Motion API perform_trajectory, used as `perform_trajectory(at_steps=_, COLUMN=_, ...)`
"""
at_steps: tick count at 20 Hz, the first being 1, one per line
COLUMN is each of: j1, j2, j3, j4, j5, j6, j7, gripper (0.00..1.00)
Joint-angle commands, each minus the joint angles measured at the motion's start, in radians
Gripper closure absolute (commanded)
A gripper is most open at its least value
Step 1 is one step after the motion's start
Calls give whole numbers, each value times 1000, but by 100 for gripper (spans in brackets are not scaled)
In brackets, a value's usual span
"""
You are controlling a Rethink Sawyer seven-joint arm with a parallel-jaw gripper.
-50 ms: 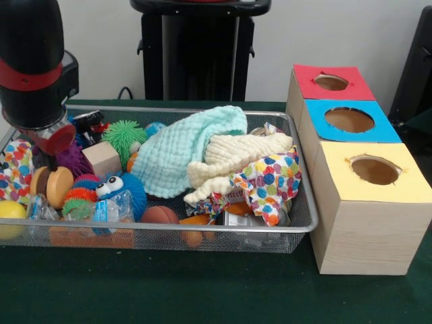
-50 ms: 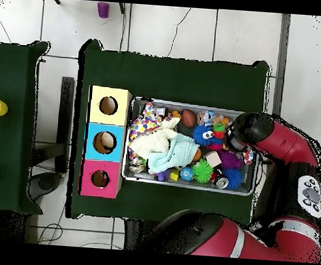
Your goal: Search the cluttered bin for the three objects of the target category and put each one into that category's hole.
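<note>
Cloths [image 1: 202,152] over toys [image 1: 118,192] — crowded bin [image 1: 297,223]

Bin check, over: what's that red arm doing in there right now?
Arm low over the bin end farthest from the boxes; gripper in view. Nothing seen at the three holes: red, blue, yellow. Cloths heaped over the toys.

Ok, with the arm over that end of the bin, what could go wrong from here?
1. The cloths cover the bin's middle, so targets may lie hidden beneath and get missed.
2. Toys are packed tight under the arm; a grab near the wood block could snag the green spiky ball too.
3. The box holes look small, so a bulky toy might jam.
</note>
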Motion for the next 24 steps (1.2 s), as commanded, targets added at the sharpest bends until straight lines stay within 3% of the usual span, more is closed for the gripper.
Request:
perform_trajectory(at_steps=1, j1=-2, j2=8, j3=117, j4=95, j5=27, j6=66, j7=12, gripper=100)
perform_trajectory(at_steps=13, j1=-14, j2=76, j3=98, j4=-29, j5=-33, j6=3, j7=-20, gripper=100)
perform_trajectory(at_steps=18, j1=-7, j2=62, j3=85, j4=-10, j5=-54, j6=-52, j7=-21, gripper=100)
perform_trajectory(at_steps=19, j1=-6, j2=58, j3=82, j4=-4, j5=-56, j6=-64, j7=-16, gripper=0)
perform_trajectory(at_steps=24, j1=5, j2=52, j3=74, j4=15, j5=-62, j6=-94, j7=16, gripper=0)
